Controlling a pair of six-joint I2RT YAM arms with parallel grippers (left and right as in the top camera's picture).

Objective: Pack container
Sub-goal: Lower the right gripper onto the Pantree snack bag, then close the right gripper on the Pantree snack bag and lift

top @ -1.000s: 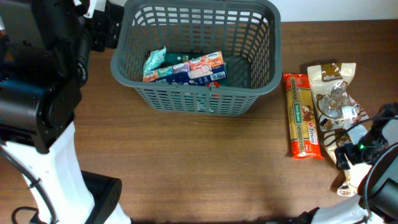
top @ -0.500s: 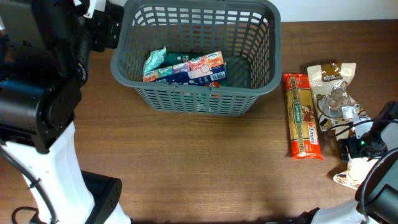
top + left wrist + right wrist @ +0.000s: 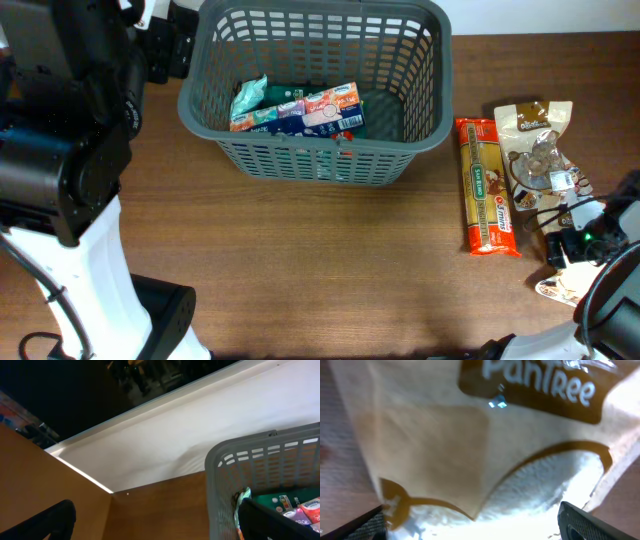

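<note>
The dark grey container (image 3: 318,160) stands at the far middle of the worktop (image 3: 330,260), with colourful packets (image 3: 300,110) lying inside. The left hand (image 3: 155,527) hovers beside its left rim, jaws spread wide, camera angled up toward the back wall. At the right edge, the right hand (image 3: 480,522) points down close over a cream-and-brown pouch (image 3: 445,445), jaws wide apart. A long pasta packet (image 3: 487,187) lies between container and pouch.

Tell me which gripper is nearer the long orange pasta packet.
Right. The right gripper is just right of the packet; the left gripper is far left, beyond the dark grey plastic basket.
</note>
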